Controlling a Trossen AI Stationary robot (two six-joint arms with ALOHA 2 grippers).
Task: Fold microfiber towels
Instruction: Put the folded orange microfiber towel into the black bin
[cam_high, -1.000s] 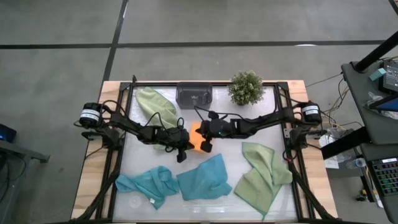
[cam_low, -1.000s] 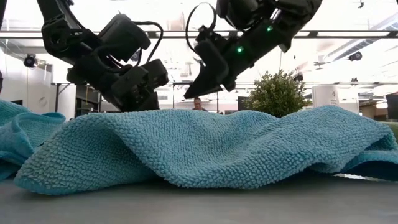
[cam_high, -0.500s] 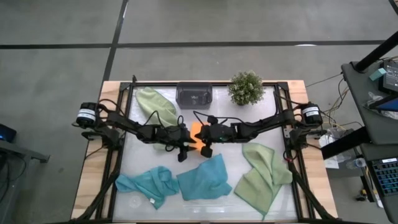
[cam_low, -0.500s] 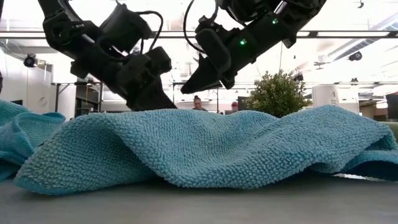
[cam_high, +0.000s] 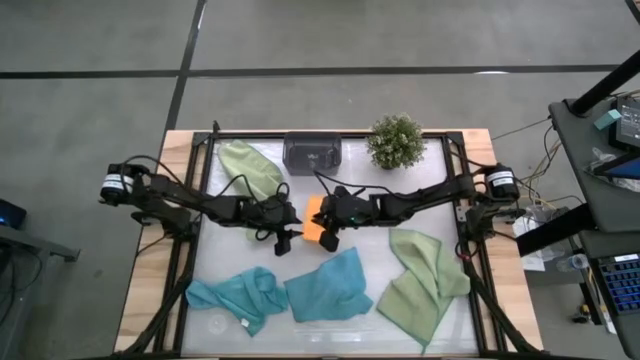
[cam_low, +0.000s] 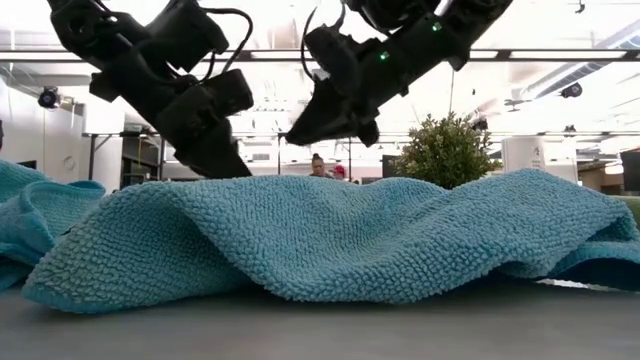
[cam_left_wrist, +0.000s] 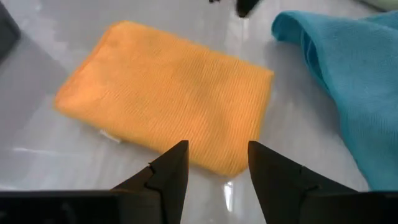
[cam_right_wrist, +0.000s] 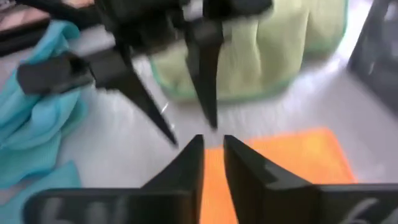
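Folded orange microfiber towel (cam_high: 317, 220), a flat rectangle, lying at the middle of the glossy white table (cam_high: 420, 190), held by neither arm. Just left of it, left gripper (cam_left_wrist: 213, 163) with fingers spread and empty, tips above the towel's edge. Just right of it, right gripper (cam_right_wrist: 212, 157) above the same towel, fingers parted by a narrow gap, pinching nothing. Near side: two crumpled teal-blue towels (cam_high: 325, 286) side by side, one filling the low view. Near right: rumpled sage green towel (cam_high: 423, 280). Far left: second sage green towel (cam_high: 250, 169). Far edge: dark grey rectangular tray (cam_high: 312, 153) beside bushy green potted plant (cam_high: 396, 141).
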